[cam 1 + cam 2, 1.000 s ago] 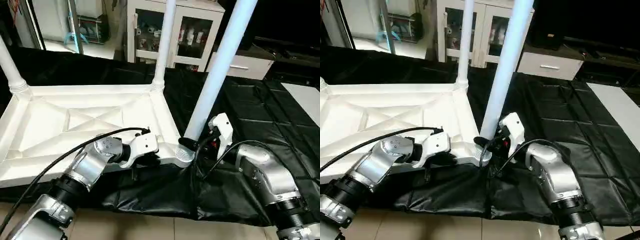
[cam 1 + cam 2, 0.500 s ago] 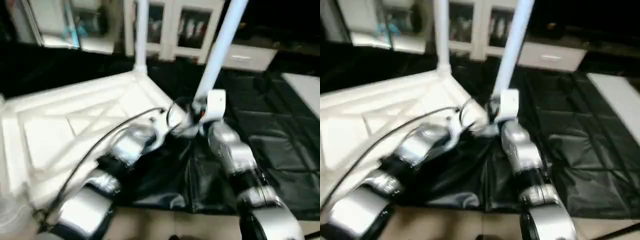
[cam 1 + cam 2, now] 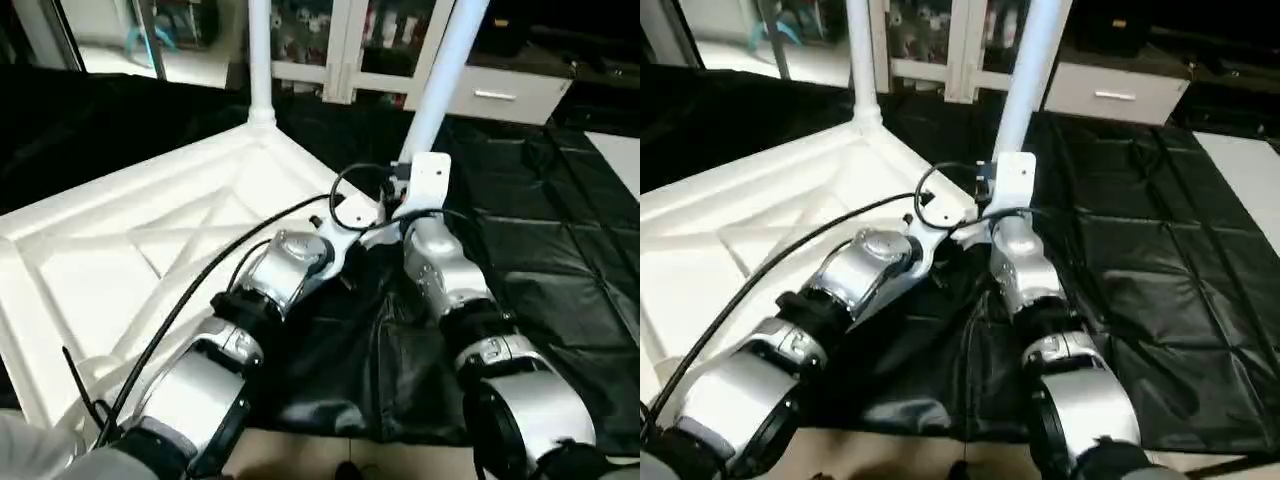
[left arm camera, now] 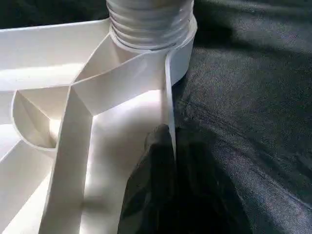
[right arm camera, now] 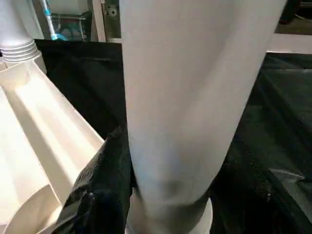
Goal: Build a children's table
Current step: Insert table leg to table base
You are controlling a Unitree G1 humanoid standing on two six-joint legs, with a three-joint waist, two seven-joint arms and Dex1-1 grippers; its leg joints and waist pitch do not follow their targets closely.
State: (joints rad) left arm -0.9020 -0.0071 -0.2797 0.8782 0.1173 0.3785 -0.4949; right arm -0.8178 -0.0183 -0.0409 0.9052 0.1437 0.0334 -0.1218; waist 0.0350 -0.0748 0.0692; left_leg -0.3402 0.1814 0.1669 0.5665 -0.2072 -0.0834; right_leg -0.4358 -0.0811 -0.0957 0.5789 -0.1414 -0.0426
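Note:
The children's table lies upside down: its white tabletop (image 3: 150,240) shows the ribbed underside. One white leg (image 3: 258,60) stands in the far corner. A second leg (image 3: 445,60) rises, leaning right, from the near-right corner socket (image 4: 181,53), with its threaded end (image 4: 148,19) in the socket. My right gripper (image 3: 400,205) is closed around the base of this leg, one black finger (image 5: 105,180) pressed against it. My left gripper (image 4: 168,165) is shut on the tabletop's thin rim beside that socket.
A black sheet covers the raised work surface under and to the right of the tabletop. A white cabinet with glass doors (image 3: 340,40) and a grey drawer unit (image 3: 500,95) stand at the back. A black cable (image 3: 200,290) runs along my left arm.
The whole view has swung, so my left arm now reaches forward and to the right, my right arm forward and slightly left, and the tabletop lies diagonally in the picture. Both grippers keep the same holds.

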